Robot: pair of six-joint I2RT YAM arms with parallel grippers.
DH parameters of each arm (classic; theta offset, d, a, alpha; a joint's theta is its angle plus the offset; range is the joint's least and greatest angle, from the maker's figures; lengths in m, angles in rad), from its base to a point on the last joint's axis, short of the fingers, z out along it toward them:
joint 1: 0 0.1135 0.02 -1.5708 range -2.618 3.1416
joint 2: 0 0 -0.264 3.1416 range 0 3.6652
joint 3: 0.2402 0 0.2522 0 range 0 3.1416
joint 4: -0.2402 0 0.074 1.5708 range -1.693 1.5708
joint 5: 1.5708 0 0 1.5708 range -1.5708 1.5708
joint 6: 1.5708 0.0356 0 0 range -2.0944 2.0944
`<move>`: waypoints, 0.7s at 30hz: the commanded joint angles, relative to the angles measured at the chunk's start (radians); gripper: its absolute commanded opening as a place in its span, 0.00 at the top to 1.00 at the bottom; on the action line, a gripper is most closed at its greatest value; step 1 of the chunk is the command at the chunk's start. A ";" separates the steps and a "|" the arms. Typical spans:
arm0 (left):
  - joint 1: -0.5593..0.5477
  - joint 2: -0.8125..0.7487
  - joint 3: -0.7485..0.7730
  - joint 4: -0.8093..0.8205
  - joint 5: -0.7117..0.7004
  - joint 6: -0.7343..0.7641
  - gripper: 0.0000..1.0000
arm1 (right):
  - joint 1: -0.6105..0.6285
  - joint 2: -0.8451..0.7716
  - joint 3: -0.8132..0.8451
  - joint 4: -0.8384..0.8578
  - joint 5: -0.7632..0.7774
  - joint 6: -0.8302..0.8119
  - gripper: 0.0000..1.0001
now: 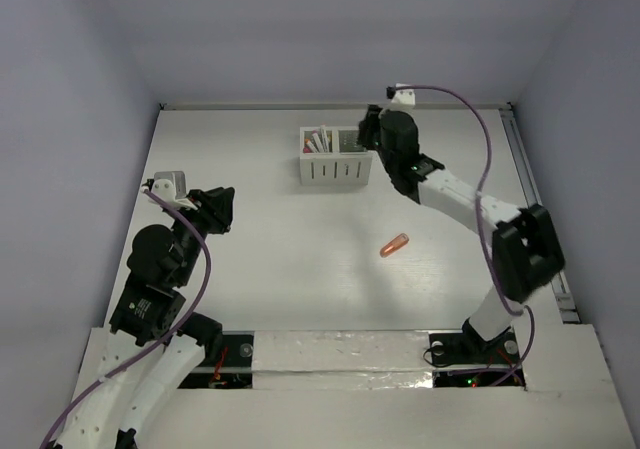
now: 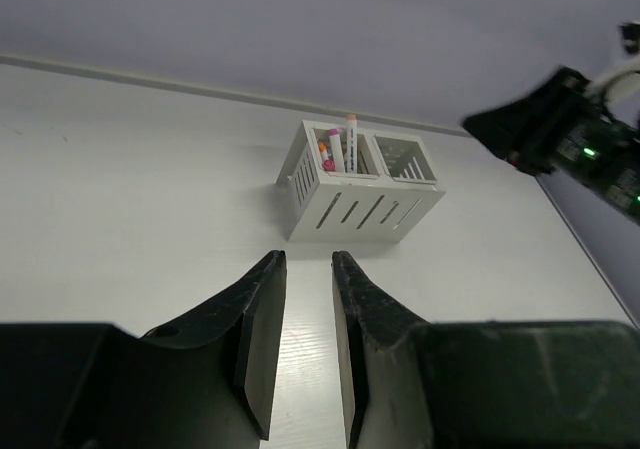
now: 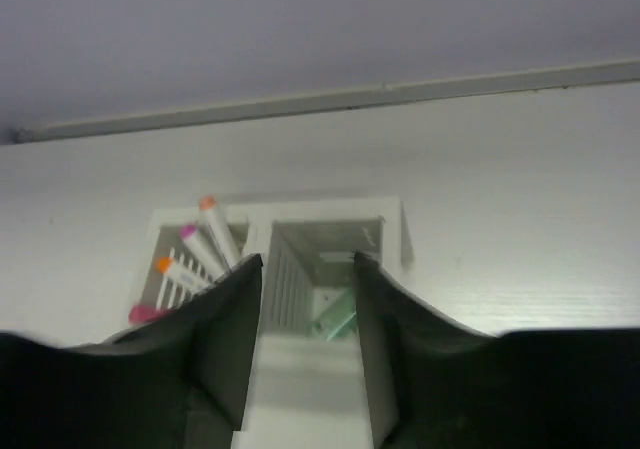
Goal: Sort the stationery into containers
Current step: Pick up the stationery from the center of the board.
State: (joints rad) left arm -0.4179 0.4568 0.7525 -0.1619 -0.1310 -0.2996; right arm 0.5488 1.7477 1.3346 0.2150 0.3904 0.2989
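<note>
White table (image 1: pixel 300 289) fills middle of top view: matte, faint grain. Pale lavender-grey walls box it in: back wall (image 1: pixel 330 29) across top, left wall (image 1: pixel 60 119) down left side, right wall (image 1: pixel 600 119) down right. Thin light strip (image 3: pixel 400 94) runs where table meets back wall. Grey rail (image 1: pixel 524 159) along table's right edge. Wrinkled whitish tape (image 1: pixel 340 349) across near edge, bottom centre. Light soft, even; shadows faint.
</note>
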 commanded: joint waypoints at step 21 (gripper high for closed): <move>-0.004 -0.020 0.002 0.042 0.010 0.010 0.77 | 0.033 -0.467 -0.610 -0.602 -0.257 0.448 0.24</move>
State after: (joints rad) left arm -0.4179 0.4530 0.7525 -0.1619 -0.1284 -0.2993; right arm 0.5716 1.2346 0.7452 -0.4149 0.1959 0.6964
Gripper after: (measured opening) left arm 0.226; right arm 0.755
